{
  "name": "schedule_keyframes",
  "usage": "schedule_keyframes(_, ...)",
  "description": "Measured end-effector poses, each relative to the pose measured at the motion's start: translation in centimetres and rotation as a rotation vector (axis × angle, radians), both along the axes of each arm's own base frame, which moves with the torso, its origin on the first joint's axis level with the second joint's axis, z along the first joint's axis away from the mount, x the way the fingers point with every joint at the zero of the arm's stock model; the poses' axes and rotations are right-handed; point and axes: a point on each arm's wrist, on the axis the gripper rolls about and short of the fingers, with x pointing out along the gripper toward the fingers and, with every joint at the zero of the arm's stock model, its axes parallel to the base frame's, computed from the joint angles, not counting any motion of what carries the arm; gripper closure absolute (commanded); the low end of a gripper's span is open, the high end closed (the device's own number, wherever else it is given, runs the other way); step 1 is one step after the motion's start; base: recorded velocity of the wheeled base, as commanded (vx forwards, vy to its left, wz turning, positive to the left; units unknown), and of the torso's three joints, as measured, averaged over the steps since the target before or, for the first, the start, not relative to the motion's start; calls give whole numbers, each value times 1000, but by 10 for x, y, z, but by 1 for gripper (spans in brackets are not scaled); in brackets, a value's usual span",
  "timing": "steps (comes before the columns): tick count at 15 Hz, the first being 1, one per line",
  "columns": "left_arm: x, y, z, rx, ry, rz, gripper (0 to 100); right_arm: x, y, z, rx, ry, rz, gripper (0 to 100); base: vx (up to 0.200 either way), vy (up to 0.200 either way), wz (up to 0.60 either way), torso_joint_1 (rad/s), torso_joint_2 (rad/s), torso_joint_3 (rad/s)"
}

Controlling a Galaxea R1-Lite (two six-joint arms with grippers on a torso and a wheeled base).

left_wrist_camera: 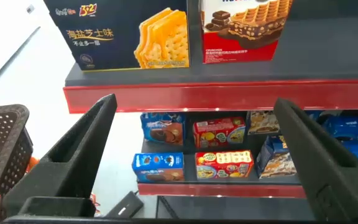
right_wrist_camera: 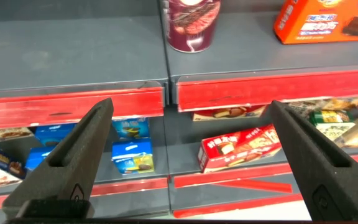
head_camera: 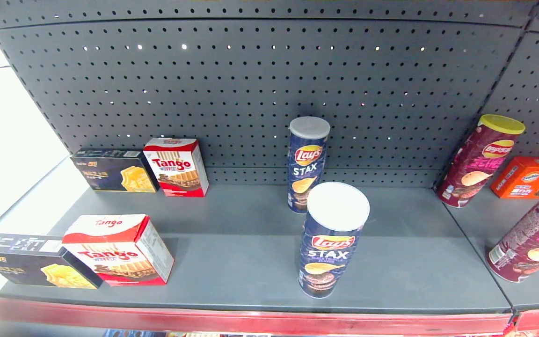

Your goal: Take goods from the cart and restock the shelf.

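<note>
Broadly, the grey shelf [head_camera: 232, 252] took up most of the head view, with a perforated back panel [head_camera: 232, 93] behind it and a red strip [head_camera: 251, 320] along its front edge. In the left wrist view a brown mesh basket [left_wrist_camera: 2, 149] stood off to one side of the shelving, lower than that red strip.

Near the middle of the shelf two blue crisp cans stood upright, one behind the other and apart. The front blue can [head_camera: 330, 243] was close to the edge and the rear blue can [head_camera: 307, 164] was near the back panel. On the neighbouring section to the right, a maroon can [head_camera: 477, 161] with a yellow lid stood at the back. A second maroon can [head_camera: 531, 243] stood nearer the front. An orange box [head_camera: 529, 178] lay just beside the rear one.

On the shelf's left side the boxes sat in two pairs. At the front, a dark cracker box [head_camera: 31, 260] touched a red-and-white wafer box [head_camera: 120, 250]. By the back panel, a second dark box [head_camera: 112, 169] sat beside a second wafer box [head_camera: 176, 166].

The left gripper [left_wrist_camera: 194, 106] hung in front of the shelf below the front pair of boxes, its fingers spread wide. The right gripper [right_wrist_camera: 191, 106], equally wide open, faced the red strip where the two sections met.

Beyond them, lower shelves carried blue biscuit packs [left_wrist_camera: 160, 127] and a tilted red carton [right_wrist_camera: 238, 146].
</note>
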Motion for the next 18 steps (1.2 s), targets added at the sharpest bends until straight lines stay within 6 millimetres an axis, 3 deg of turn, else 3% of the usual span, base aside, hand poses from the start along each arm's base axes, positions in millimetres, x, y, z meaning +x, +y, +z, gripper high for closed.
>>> schedule_keyframes(5, 0, 0, 0, 1, 0, -5, 0, 0, 1, 9, -9, -33, 57, 0, 0, 0, 0, 0, 0, 0)
schedule_keyframes(9, 0, 0, 0, 1, -1, -14, 0, 10, 3, 77, -3, -80, 292, 0, 0, 0, 0, 0, 0, 0)
schedule_keyframes(11, 0, 0, 0, 2, -1, -15, 0, 29, 6, 112, 5, -49, 468, 0, 0, 0, 0, 0, 0, 0)
schedule_keyframes(13, 0, 0, 0, 1, -1, -15, 0, 53, 15, 132, 7, 15, 642, 0, 0, 0, 0, 0, 0, 0)
schedule_keyframes(18, 0, 0, 0, 1, -1, -15, 0, 92, 51, 127, -80, 207, 902, 0, 0, 0, 0, 0, 0, 0)
